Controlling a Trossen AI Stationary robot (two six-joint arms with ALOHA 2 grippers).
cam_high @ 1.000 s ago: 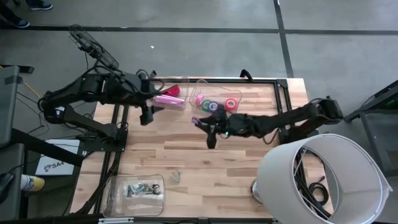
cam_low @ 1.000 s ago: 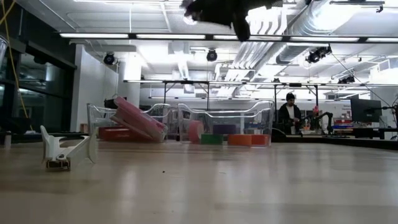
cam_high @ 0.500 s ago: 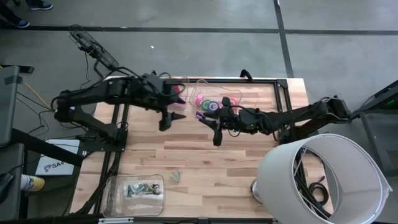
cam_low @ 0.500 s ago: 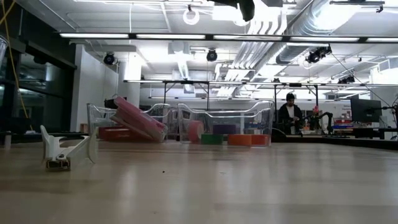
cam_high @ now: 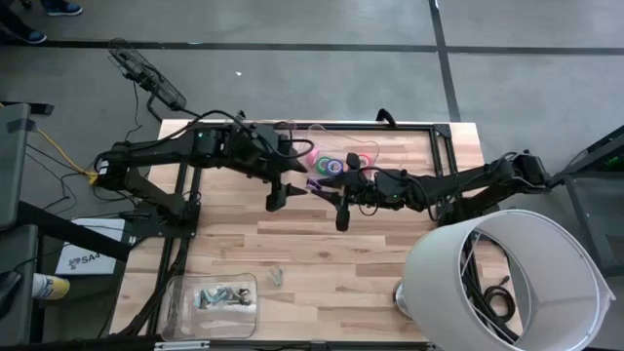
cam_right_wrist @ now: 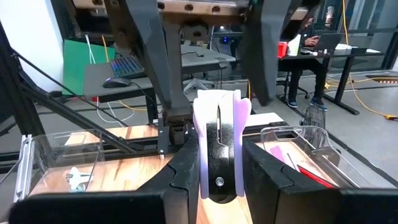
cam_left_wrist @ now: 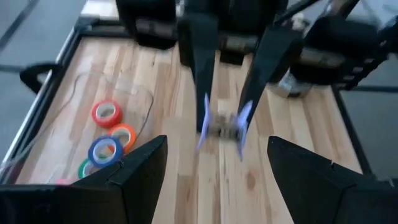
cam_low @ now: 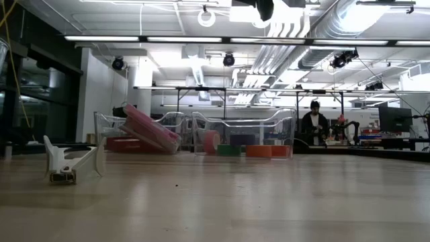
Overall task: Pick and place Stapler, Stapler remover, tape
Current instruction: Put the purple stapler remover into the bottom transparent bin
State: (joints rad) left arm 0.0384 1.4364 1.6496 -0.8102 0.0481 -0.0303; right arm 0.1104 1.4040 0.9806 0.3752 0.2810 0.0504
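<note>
Both grippers face each other over mid-table.

High view: my right gripper (cam_high: 314, 185) clamps the remover (cam_high: 310, 183); left gripper (cam_high: 289, 188) is spread, empty. Tape (cam_high: 334, 165) sits in its tray (cam_high: 370, 148).
Low view: pink stapler (cam_low: 149, 130) leans in a bin.
Right wrist: remover (cam_right_wrist: 220, 145) pinched between fingers (cam_right_wrist: 186, 168).

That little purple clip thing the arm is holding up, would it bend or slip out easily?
The staple remover looks like hard plastic over metal, so it is probably stiff and light. The right gripper pinches it by one end between its jaws, so a bump might swivel it. Its smooth sides could be a little slippery.
</note>
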